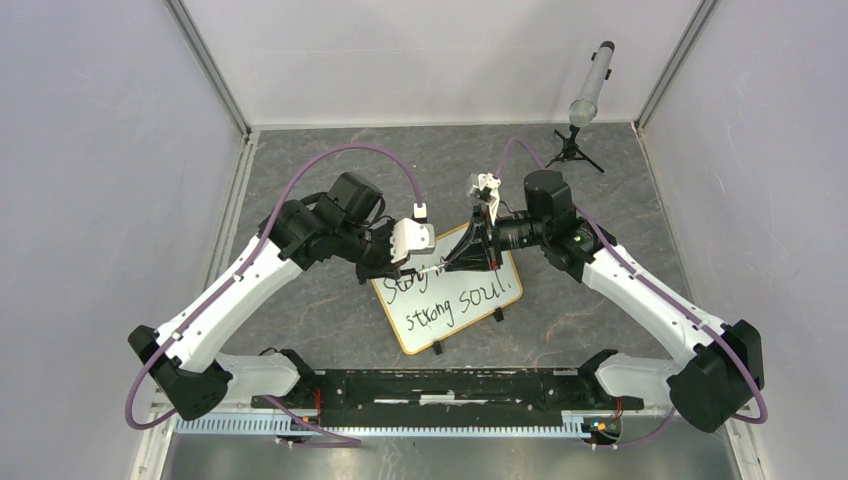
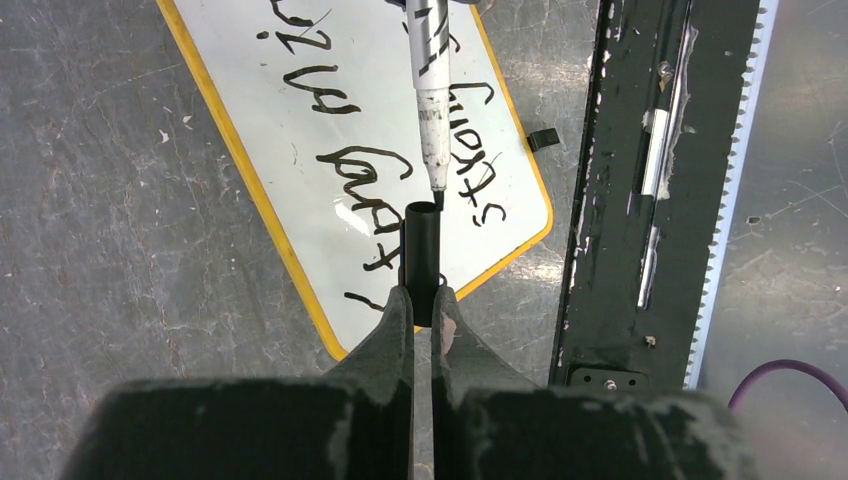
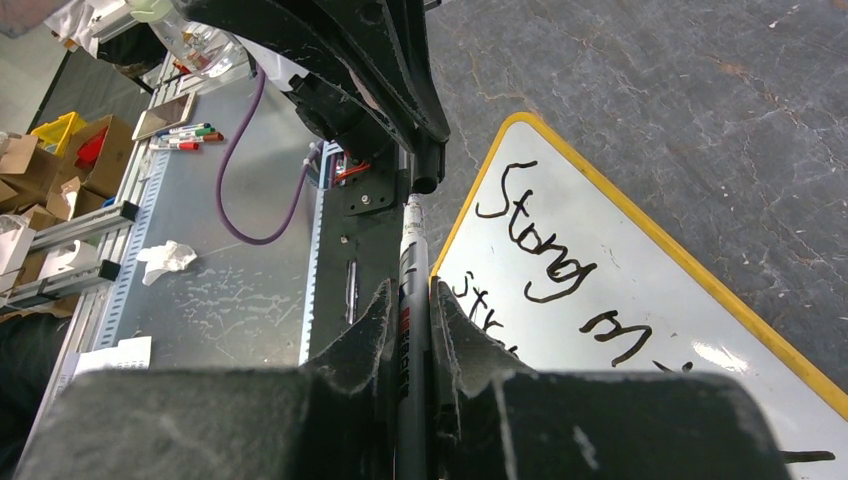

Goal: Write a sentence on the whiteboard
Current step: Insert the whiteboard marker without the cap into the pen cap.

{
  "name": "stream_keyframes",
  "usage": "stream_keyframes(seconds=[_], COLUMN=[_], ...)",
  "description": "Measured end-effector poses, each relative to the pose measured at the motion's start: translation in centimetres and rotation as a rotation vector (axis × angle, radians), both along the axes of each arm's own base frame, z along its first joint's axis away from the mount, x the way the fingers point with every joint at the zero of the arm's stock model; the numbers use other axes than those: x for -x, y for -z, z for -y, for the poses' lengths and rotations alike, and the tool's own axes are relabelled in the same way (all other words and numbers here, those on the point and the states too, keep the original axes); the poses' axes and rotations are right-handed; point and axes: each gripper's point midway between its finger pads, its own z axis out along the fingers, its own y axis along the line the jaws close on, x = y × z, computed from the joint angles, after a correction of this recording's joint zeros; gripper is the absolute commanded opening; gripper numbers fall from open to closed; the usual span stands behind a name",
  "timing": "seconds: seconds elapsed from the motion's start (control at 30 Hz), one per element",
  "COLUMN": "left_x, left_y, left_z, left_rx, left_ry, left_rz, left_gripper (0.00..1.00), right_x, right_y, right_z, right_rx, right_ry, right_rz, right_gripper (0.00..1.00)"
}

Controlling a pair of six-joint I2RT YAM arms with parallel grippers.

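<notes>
On the left, my left hand (image 1: pixel 400 264) reaches toward the middle of the grey mottled counter (image 1: pixel 330 300). This hand is clenched on a short black tube-shaped marker cap (image 2: pixel 422 255). In the left wrist view the two fingers press the cap from both sides, and its open mouth points away from the wrist.

Right at this mouth I see the dark tip of a thin white and grey marker (image 2: pixel 432 100). The tip is at the rim of the cap, but I cannot tell if it is already inside or only touches it. Cap and marker are held in the air above the board.

Under them lies the small rectangular whiteboard with the thin orange-tan frame (image 1: pixel 455 325). It lies flat on the counter, in the middle between the two arms, turned at an angle. Its long edge with two small black feet points to the long black rail (image 1: pixel 440 385) at the near side. There are two lines of black handwriting on it. The lower line reads "strong soul." The upper line begins with "St" and the hands hide a part of it.

To the right, my right hand (image 1: pixel 456 262) grasps the marker by its body, with the fingers closed on both sides of it.

Far at the back right, a grey cylinder on a small black tripod (image 1: pixel 590 85) stands well apart from the board.
</notes>
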Motion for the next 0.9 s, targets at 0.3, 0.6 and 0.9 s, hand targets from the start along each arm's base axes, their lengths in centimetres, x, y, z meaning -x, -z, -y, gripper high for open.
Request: stream_keyframes(seconds=[0.3,0.6,0.9], left_x=[0.4,0.9,1.3], left_y=[-0.1,-0.2,0.2], left_z=[0.0,-0.2,-0.1], left_rx=[0.003,0.01,-0.006], left_ry=[0.011,0.017,0.029], left_rz=[-0.008,-0.011,-0.028], left_gripper=[0.02,0.02,0.02], right_x=[0.0,0.0,-0.1], right_y=[0.2,0.3,0.5], right_z=[0.0,0.1,0.0], right_rx=[0.005,0.009,0.013], right_ry=[-0.002,-0.003,-0.003], right_rz=[0.003,0.001,-0.005], right_gripper=[0.0,0.0,0.0])
